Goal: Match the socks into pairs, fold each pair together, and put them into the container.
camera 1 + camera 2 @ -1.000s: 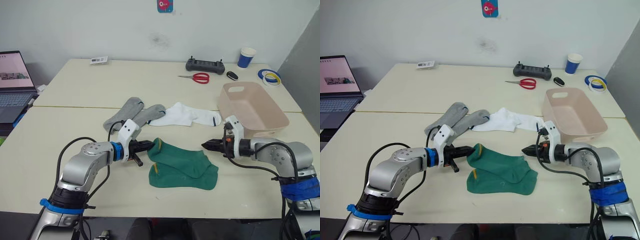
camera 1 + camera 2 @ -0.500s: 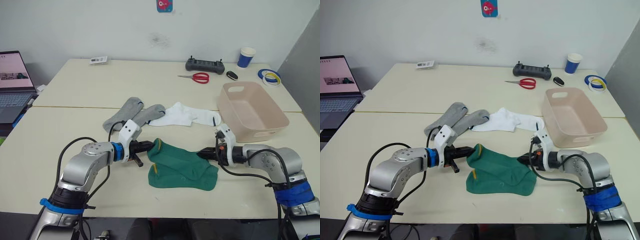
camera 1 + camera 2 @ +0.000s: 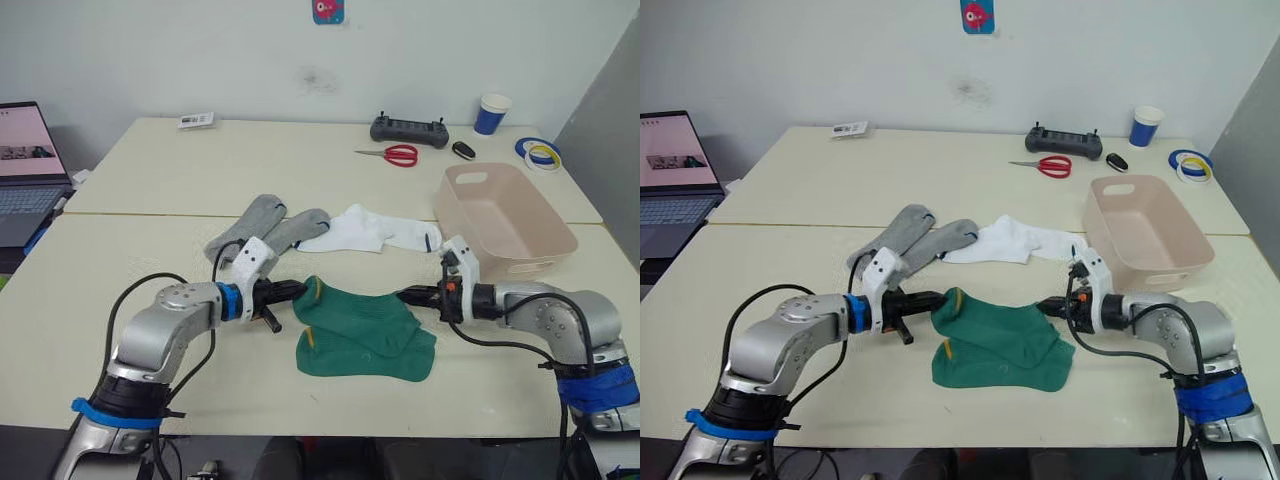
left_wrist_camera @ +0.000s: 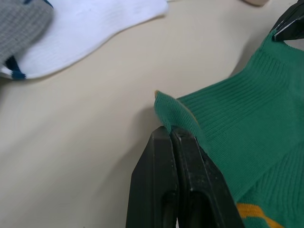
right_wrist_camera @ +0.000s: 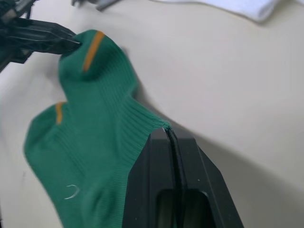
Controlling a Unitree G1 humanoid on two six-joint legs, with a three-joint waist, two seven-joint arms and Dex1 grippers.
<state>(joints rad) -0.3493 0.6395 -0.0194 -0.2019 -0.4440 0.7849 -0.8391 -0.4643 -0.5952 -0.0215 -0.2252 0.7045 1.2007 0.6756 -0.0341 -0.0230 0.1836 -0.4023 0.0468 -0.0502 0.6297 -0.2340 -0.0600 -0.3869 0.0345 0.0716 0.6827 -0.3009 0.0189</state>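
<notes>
Two green socks point(image 3: 365, 330) lie one on top of the other at the front of the counter point(image 3: 150, 190). They have small orange stripes. The top one is pinched at both ends and lifted a little. Behind them two grey socks point(image 3: 262, 228) lie side by side, flat, touching. Two white socks point(image 3: 375, 230) with dark tips lie next to the grey ones. The pink tub point(image 3: 505, 220) sits on the right, open.
</notes>
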